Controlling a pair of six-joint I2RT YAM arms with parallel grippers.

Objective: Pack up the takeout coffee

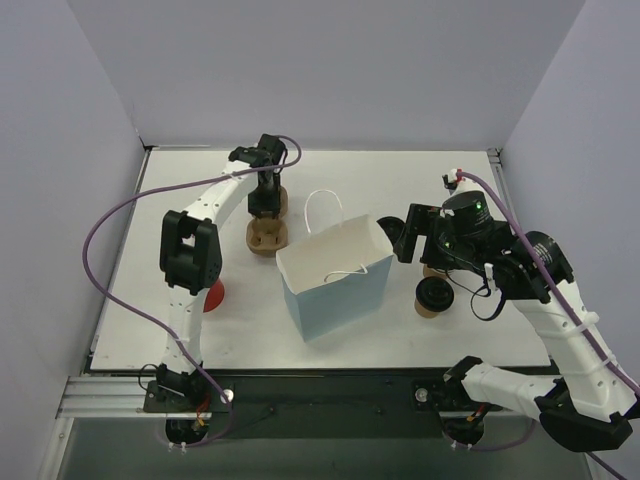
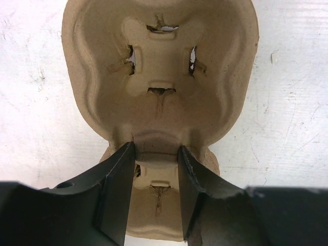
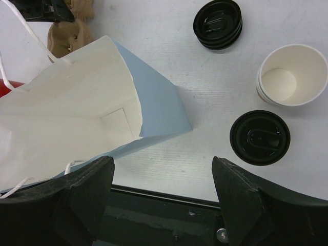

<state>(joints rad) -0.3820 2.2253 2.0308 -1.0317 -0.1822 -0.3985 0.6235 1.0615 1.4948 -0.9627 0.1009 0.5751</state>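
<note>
A brown kraft cup with a black lid [image 1: 434,296] stands right of the light blue bag [image 1: 335,275]; from the right wrist it shows as a black lid [image 3: 260,137]. The red cup [image 1: 213,297] is mostly hidden behind my left arm. My left gripper [image 1: 266,205] is at the back, shut on the middle ridge of the tan cup tray [image 2: 159,77], its fingers [image 2: 120,184] on either side of it. My right gripper [image 3: 163,179] is open and empty, held above the table between the bag and the lidded cup, and shows in the top view [image 1: 398,238].
The bag [image 3: 77,113] stands open and empty with its white handles up. An open paper cup, white inside [image 3: 292,74], and another black lid [image 3: 218,23] sit beyond the lidded cup. The table's front edge [image 3: 169,197] shows low in the right wrist view.
</note>
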